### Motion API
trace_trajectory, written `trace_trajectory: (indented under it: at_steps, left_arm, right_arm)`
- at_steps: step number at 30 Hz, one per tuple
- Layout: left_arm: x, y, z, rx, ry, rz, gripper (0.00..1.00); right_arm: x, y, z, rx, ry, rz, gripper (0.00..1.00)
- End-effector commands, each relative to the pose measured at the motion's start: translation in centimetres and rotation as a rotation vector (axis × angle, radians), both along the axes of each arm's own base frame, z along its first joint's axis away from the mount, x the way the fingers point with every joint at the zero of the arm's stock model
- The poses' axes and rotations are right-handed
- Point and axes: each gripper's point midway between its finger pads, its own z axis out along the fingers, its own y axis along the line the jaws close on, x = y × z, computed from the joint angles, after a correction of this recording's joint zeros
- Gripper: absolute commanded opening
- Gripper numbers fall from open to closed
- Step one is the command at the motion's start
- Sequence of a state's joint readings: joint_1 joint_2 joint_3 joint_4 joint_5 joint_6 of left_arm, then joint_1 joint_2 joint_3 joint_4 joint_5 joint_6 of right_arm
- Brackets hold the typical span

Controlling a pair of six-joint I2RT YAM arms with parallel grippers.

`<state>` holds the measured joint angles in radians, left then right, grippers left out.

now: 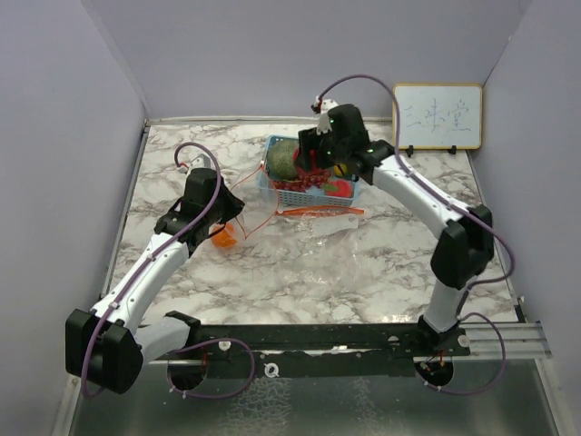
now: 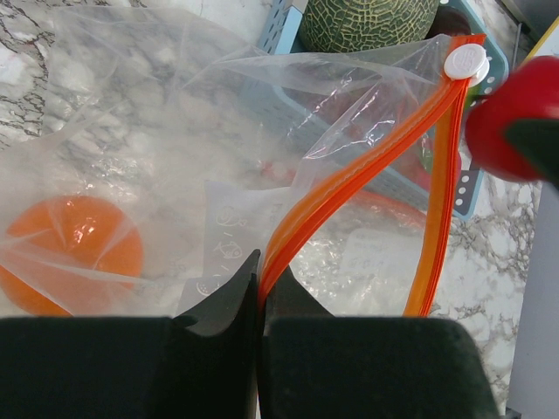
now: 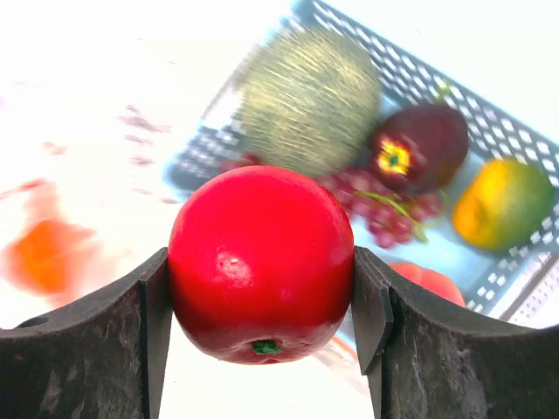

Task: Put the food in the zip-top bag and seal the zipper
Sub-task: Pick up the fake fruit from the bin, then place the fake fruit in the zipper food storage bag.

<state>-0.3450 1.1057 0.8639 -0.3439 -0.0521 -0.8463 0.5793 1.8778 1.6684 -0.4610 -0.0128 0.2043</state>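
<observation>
My right gripper (image 3: 262,288) is shut on a red apple (image 3: 262,262) and holds it above the middle of the blue basket (image 3: 524,262); the apple also shows in the left wrist view (image 2: 515,118). In the basket lie a grey-green melon (image 3: 310,100), a dark purple fruit (image 3: 419,148), a yellow-green fruit (image 3: 502,202) and small red grapes (image 3: 380,205). My left gripper (image 2: 260,292) is shut on the orange zipper strip (image 2: 349,175) of the clear zip-top bag (image 2: 175,131), holding its mouth open. An orange (image 2: 74,249) lies inside the bag.
The bag's white slider (image 2: 465,61) sits at the far end of the zipper, near the basket (image 1: 304,186). A whiteboard (image 1: 438,116) stands at the back right. Grey walls enclose the marble table (image 1: 363,272) on three sides.
</observation>
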Motion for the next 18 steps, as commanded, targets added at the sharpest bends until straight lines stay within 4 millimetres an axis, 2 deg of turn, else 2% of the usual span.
trace_trajectory:
  at_steps: [1,3,5,9,13,18]
  left_arm:
    - [0.8,-0.5,2.1,-0.017,-0.061,-0.023,0.0]
    - [0.9,-0.5,2.1,-0.02,-0.062,-0.022,0.0]
    - [0.9,-0.6,2.2,-0.024,-0.064,-0.022,0.0]
    - [1.1,-0.7,2.1,-0.032,-0.063,-0.019,0.0]
    - [1.2,-0.8,2.4,-0.048,-0.065,-0.014,0.0]
    - [1.1,-1.1,3.0,-0.073,-0.076,-0.018,0.0]
  right_arm:
    - [-7.3,4.2,11.5,0.336,-0.11,0.387,0.48]
    - [-10.4,5.5,13.3,0.441,-0.085,0.527,0.48]
    - [-12.7,6.6,14.0,0.517,-0.048,0.625,0.48]
    - [-14.6,8.9,12.5,0.574,0.035,0.691,0.48]
    - [-14.3,10.8,9.8,0.557,0.088,0.671,0.53]
    - [-11.7,11.9,6.8,0.511,0.113,0.579,0.59]
